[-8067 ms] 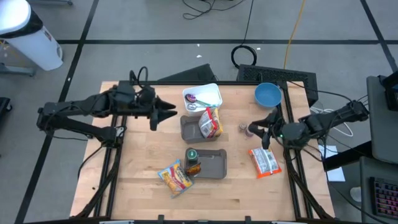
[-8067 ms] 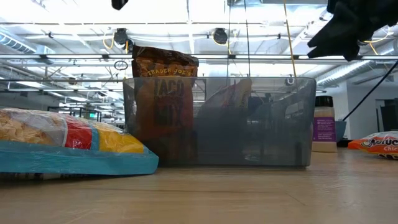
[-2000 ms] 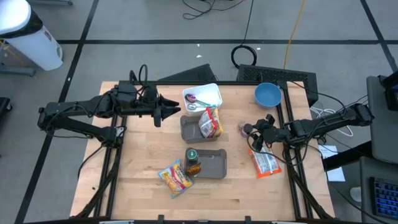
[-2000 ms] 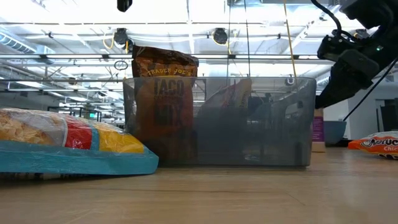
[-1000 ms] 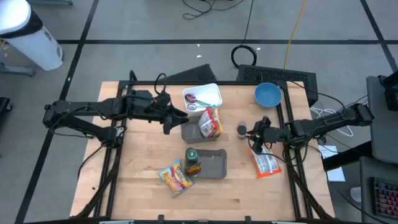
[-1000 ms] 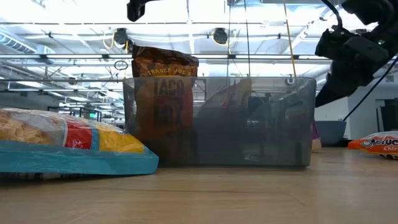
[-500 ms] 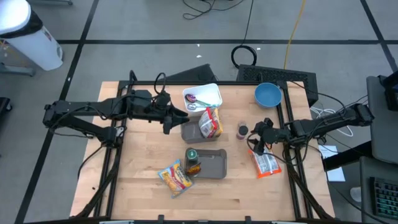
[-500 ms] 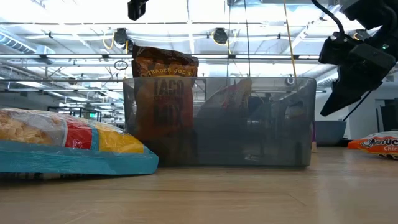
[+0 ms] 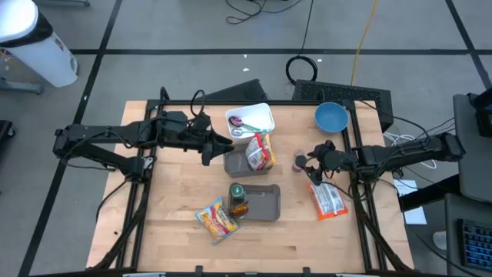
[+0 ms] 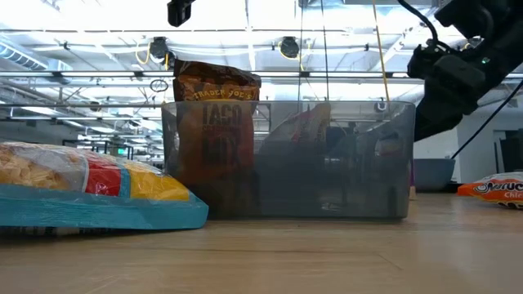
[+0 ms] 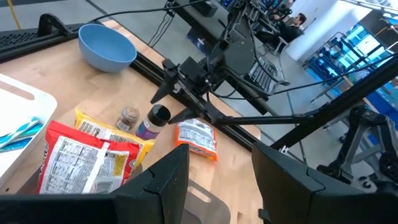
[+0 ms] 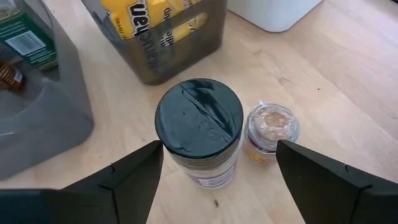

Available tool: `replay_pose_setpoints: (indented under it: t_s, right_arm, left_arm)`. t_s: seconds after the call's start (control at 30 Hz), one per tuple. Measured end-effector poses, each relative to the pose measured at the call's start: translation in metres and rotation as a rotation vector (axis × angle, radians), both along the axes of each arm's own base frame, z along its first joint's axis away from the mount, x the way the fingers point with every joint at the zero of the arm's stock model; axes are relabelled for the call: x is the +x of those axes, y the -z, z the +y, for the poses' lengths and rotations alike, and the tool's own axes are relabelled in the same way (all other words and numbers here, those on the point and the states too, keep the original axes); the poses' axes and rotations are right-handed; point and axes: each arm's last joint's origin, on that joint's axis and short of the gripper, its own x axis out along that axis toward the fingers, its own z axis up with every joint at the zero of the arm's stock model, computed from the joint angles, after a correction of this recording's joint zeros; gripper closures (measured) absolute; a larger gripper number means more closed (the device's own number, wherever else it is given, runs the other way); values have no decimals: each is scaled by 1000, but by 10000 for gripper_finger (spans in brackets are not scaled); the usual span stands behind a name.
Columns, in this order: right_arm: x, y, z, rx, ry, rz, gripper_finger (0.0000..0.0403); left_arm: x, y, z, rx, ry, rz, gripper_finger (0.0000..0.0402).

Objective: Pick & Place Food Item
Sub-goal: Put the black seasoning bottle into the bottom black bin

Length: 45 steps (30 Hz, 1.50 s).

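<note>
A jar with a dark lid (image 12: 199, 119) stands upright on its base on the table, beside a smaller spice jar (image 12: 268, 132). My right gripper (image 12: 219, 146) is open, one finger on each side of the dark-lidded jar and clear of it; in the high view it (image 9: 310, 168) is right of the jar (image 9: 298, 161). My left gripper (image 9: 223, 143) hangs open and empty above the far left corner of a grey bin (image 9: 233, 163) that holds a red-and-yellow chip bag (image 9: 260, 151).
An orange snack bag (image 9: 329, 200) lies near the right edge. A grey tray (image 9: 263, 201) holds a taco mix packet (image 9: 239, 200). Another chip bag (image 9: 217, 219) lies at the front. A white bin (image 9: 250, 121) and a blue bowl (image 9: 330, 117) stand at the far side.
My right gripper has opened and come down around the dark-lidded jar, which stays upright on the table beside the spice jar.
</note>
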Motion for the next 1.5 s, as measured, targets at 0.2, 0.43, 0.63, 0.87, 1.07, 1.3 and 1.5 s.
replay_pose_setpoints:
  t_s: [0.2,0.43,0.63,0.87,1.07,1.3,1.5]
  right_arm:
    - [1,6,0,13,4,-27,94]
    - [0,23,3,50,-11,-85,96]
    - [-1,33,2,36,19,-129,96]
    - [1,42,2,17,20,-156,96]
    - [8,46,3,-22,-10,-146,96]
    - [15,51,4,-41,-25,-134,97]
    - [17,54,4,-39,-23,-123,127]
  left_arm:
    - [0,0,0,-4,-1,0,220]
    - [0,0,0,-4,0,0,220]
    - [0,0,1,-4,-4,0,220]
    - [0,0,2,-3,-15,0,220]
    - [0,0,2,-6,-33,0,220]
    - [0,0,2,-21,-40,0,220]
    - [0,0,2,-26,-41,0,220]
